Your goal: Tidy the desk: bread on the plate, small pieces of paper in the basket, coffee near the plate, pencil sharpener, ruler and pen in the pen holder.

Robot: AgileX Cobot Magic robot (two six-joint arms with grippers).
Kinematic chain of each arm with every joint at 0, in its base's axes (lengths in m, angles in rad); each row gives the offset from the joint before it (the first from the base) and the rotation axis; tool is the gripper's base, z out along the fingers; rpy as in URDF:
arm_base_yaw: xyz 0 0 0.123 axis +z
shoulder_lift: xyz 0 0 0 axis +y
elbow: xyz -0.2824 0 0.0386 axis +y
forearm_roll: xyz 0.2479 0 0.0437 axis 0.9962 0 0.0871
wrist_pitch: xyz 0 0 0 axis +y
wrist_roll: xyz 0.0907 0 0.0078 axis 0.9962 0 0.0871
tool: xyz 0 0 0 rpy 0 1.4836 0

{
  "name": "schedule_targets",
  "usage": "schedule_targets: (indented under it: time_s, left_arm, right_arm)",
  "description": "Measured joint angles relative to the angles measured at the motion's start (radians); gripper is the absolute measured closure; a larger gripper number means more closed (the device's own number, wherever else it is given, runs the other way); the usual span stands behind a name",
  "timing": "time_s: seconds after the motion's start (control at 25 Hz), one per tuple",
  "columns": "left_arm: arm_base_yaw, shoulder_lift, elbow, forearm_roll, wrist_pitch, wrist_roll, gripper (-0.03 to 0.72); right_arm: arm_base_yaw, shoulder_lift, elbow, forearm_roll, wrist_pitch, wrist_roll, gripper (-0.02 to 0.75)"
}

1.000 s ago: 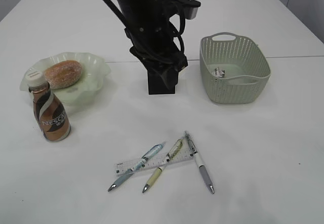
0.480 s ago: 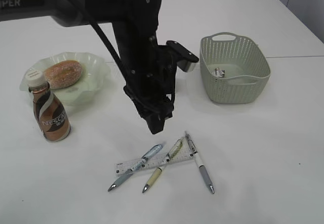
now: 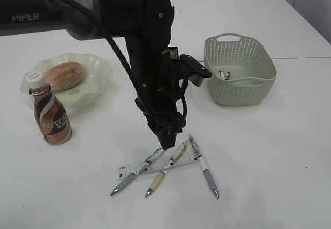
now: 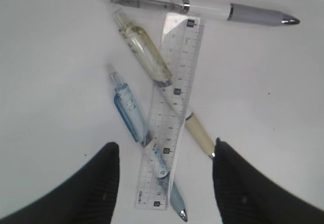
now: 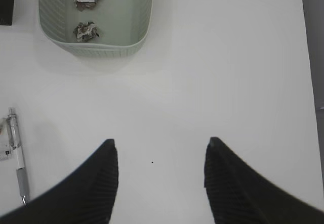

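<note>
Three pens and a clear ruler (image 3: 155,166) lie crossed on the white table at the front. They are a blue pen (image 3: 138,170), a yellow pen (image 3: 164,170) and a white-grey pen (image 3: 204,166). My left gripper (image 3: 163,146) hangs open just above them. In the left wrist view its jaws (image 4: 166,145) straddle the ruler (image 4: 169,124), the blue pen (image 4: 127,114) and the yellow pen's (image 4: 145,49) cream grip. My right gripper (image 5: 159,143) is open and empty over bare table. The bread (image 3: 64,75) lies on the green plate (image 3: 98,76), with the coffee bottle (image 3: 50,116) beside it. No pencil sharpener shows.
The green basket (image 3: 239,76) at the right holds two crumpled paper pieces (image 5: 86,11). The black pen holder shows as a corner in the right wrist view (image 5: 6,4); the left arm hides most of it in the exterior view. The white-grey pen also shows in the right wrist view (image 5: 16,155).
My left arm has swung from over the black pen holder at the back forward and down to just above the pens and ruler. Nothing on the table has moved.
</note>
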Motion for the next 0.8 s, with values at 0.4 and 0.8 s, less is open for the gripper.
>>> schedule_targets:
  time_s: [0.4,0.8]
  left_arm:
    - [-0.030,0.060,0.002,-0.015,-0.016,0.025,0.201]
    - [-0.071,0.085,0.002,0.062,-0.068,0.039,0.197]
  right_arm:
    - [0.000,-0.002,0.000,0.000,0.000,0.000,0.334]
    - [0.000,-0.002,0.000,0.000,0.000,0.000,0.334]
